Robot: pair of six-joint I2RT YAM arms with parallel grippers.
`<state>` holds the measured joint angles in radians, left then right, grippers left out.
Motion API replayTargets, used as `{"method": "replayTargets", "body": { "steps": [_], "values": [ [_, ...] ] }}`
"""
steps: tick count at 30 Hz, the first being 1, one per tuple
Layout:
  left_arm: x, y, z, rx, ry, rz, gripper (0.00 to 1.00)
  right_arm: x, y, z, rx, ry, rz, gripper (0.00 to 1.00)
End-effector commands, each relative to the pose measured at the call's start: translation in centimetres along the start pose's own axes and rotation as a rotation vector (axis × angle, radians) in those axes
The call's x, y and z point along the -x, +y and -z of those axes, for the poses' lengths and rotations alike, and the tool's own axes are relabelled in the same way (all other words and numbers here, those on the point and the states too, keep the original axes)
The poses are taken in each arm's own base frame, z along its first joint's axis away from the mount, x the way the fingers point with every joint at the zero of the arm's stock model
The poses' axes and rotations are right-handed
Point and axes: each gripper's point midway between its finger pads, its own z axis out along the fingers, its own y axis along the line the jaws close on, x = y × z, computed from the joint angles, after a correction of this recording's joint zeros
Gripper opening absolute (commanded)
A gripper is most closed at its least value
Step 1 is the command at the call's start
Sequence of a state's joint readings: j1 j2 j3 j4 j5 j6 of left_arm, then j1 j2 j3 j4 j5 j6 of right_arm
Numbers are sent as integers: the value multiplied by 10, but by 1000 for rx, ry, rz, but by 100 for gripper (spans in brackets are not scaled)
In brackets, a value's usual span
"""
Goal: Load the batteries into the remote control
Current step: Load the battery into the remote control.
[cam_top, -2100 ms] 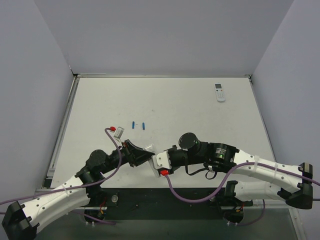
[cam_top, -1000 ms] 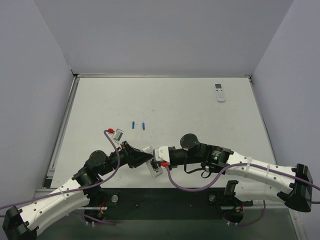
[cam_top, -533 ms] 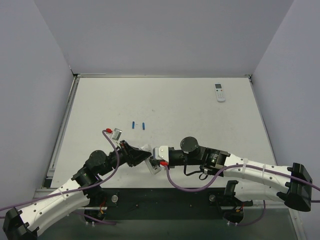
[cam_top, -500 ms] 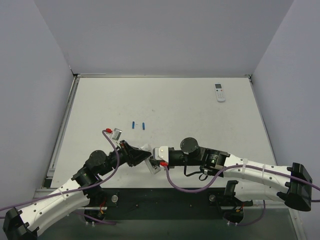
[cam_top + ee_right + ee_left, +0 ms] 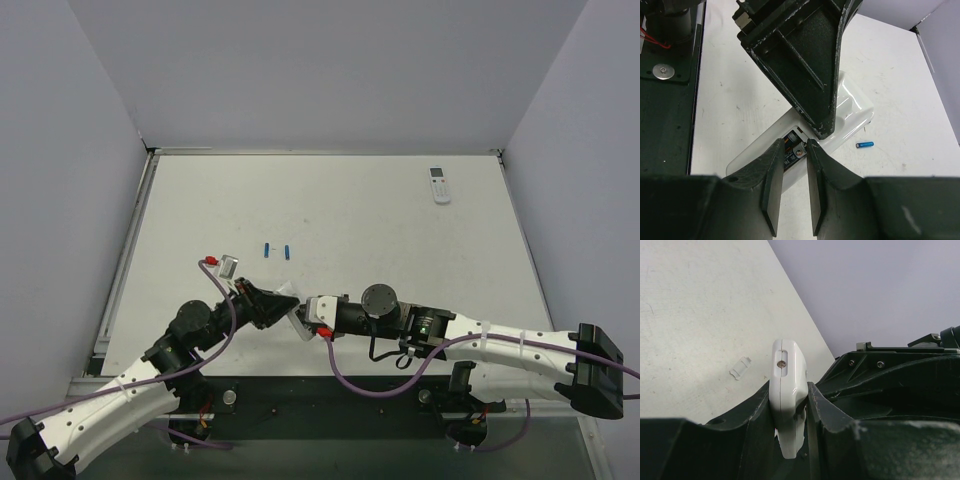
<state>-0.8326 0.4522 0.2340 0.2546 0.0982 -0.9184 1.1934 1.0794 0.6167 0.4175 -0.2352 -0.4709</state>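
My left gripper (image 5: 283, 303) is shut on the remote control (image 5: 297, 316), a slim white body clamped edge-on between its fingers (image 5: 788, 390). In the right wrist view the remote control (image 5: 855, 112) shows its plain back, and the open battery bay holds dark cells (image 5: 792, 148). My right gripper (image 5: 793, 145) hovers just over that bay, jaws a narrow gap apart with nothing between them. It meets the remote from the right (image 5: 305, 322). Two small blue batteries (image 5: 267, 249) (image 5: 287, 251) lie on the table beyond both grippers. One battery (image 5: 865, 144) shows past the remote's end.
A second white remote with a small screen (image 5: 439, 184) lies at the far right of the table. A small clear plastic piece (image 5: 740, 368) lies on the tabletop near the held remote. Grey walls close in the table's left, back and right sides.
The right gripper's jaws have parted slightly from shut. The right arm has stretched lower and further left. The left gripper, still holding the remote, has shifted a little up and left.
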Motion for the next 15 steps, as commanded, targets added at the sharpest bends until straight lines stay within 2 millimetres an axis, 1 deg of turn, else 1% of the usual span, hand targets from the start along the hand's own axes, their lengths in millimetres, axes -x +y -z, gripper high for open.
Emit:
{"method": "replayTargets", "body": {
  "steps": [1,7,8,10,11,13,15],
  "values": [
    [74,-151,46,-571,-221,1,0,-102,34,22,78,359,-65,22],
    [68,-137,40,-532,-217,9,0,-91,44,17,130,323,-115,23],
    [67,-132,37,-510,-215,11,0,-84,44,15,138,302,-121,22],
    [63,-125,34,-483,-208,2,0,-75,41,15,131,273,-130,22],
    [61,-117,31,-446,-202,3,0,-70,41,14,138,260,-133,22],
    [55,-106,28,-416,-192,2,0,-62,37,14,130,242,-132,22],
    [50,-95,25,-385,-189,6,0,-56,32,13,113,233,-135,26]
  ]
}}
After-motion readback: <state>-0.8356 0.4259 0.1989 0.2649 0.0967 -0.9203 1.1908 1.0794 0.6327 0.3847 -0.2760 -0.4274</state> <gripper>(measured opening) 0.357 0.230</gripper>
